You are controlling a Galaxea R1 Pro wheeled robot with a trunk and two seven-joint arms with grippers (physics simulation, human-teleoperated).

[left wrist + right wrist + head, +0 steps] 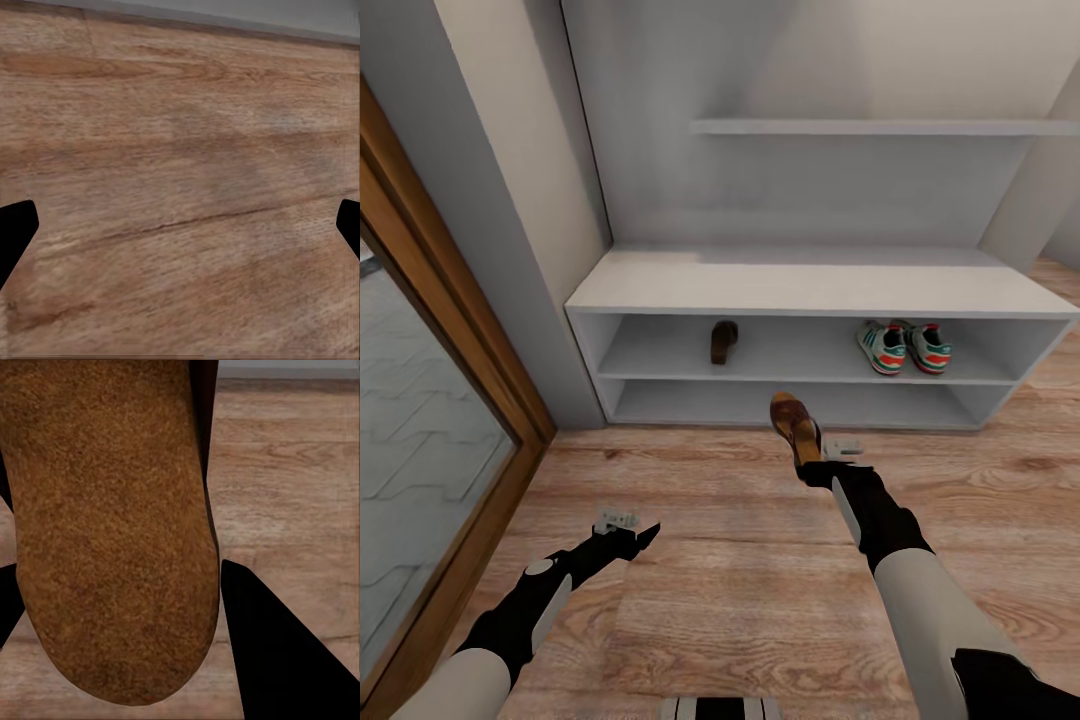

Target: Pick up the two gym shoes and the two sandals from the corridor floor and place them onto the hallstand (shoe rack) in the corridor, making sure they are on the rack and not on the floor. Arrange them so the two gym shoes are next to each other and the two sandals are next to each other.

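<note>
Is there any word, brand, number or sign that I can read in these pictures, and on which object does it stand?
None can be read.
The two gym shoes on the hallstand show green stripes and red accents, but no legible brand.
The sandal in the right claw and the sandal on the shelf show no lettering.
</note>
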